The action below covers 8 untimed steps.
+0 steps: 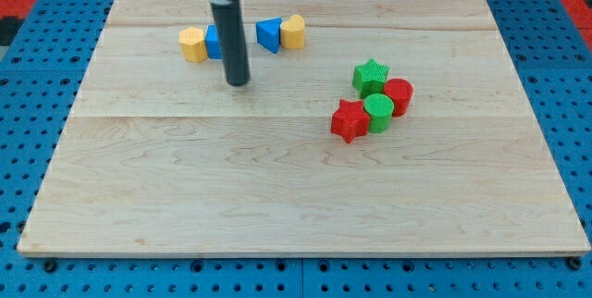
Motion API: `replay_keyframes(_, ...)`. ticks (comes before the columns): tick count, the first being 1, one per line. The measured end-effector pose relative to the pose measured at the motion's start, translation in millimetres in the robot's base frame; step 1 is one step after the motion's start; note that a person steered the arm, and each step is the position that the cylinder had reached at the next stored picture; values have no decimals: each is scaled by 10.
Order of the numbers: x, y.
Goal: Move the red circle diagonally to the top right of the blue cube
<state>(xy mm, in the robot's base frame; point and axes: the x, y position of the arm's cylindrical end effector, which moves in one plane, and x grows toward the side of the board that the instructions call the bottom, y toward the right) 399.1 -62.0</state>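
Note:
The red circle (400,95) lies right of centre, touching a green circle (377,111), a green star (370,77) and near a red star (349,120). The blue cube (214,42) sits near the view's top, partly hidden behind my rod. My tip (238,82) rests on the board just below and right of the blue cube, far to the left of the red circle.
A yellow block (192,44) touches the blue cube's left side. A blue triangle (268,35) and a yellow block (293,31) sit to the rod's right. The wooden board (296,196) lies on a blue pegboard.

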Motion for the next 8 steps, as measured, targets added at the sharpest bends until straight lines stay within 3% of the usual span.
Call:
replay_keyframes(3,119,1657)
replay_keyframes(8,179,1233)
